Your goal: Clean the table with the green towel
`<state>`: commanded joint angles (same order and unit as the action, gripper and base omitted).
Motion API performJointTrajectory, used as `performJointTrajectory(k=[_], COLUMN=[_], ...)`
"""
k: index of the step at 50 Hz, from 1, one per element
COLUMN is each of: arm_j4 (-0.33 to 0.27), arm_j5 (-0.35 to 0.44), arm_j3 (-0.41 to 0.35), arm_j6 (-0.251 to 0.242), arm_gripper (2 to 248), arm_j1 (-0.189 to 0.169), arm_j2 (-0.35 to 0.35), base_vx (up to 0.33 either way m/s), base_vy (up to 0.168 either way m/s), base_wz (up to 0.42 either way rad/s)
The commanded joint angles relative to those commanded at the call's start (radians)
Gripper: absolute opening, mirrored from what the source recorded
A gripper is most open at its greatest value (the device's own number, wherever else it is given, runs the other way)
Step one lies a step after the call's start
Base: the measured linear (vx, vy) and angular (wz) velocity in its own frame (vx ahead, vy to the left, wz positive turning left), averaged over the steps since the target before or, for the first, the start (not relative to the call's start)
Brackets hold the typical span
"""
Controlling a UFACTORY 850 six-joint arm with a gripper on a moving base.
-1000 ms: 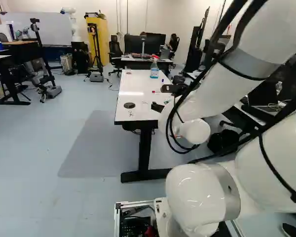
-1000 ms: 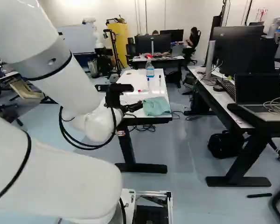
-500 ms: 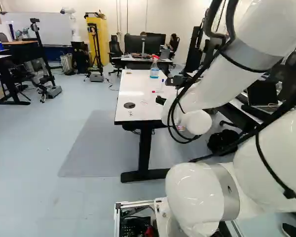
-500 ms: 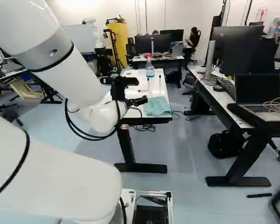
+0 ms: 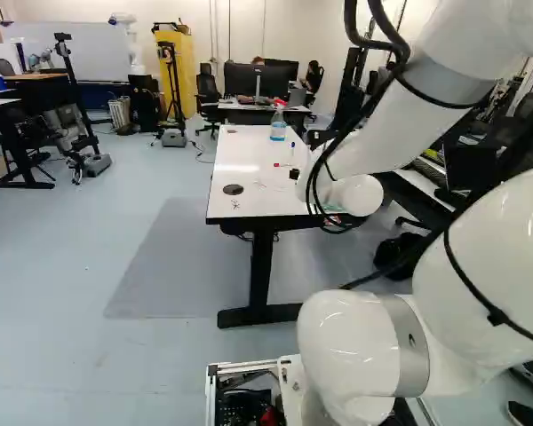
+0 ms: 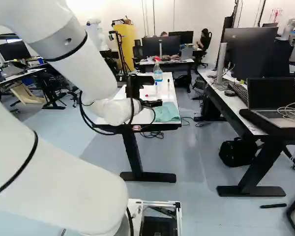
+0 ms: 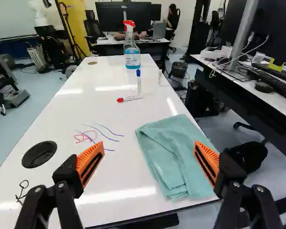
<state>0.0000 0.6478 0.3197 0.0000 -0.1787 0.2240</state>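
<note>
The pincer point(image 6: 156, 103) stands wide open over the near part of the table point(image 7: 119, 176); the green towel point(image 7: 174, 155) lies at its near right corner, the spray bottle point(image 7: 132, 55) near the far edge.

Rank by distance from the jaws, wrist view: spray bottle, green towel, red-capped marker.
1. Green towel: just ahead of the jaws, at the near end of the table.
2. Red-capped marker: lying beyond the towel.
3. Spray bottle: standing past the marker, toward the table's far end.
</note>
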Motion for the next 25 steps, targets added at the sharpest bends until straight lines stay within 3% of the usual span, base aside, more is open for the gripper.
performJointTrajectory(k=[25], arm_j4=[0.0], arm_j5=[-0.164], arm_j3=[0.12], arm_j6=[0.0], arm_gripper=[247], arm_j1=[-0.061], arm_j2=[-0.065], base_vx=[0.0], base_vy=[0.0], base_wz=[0.0])
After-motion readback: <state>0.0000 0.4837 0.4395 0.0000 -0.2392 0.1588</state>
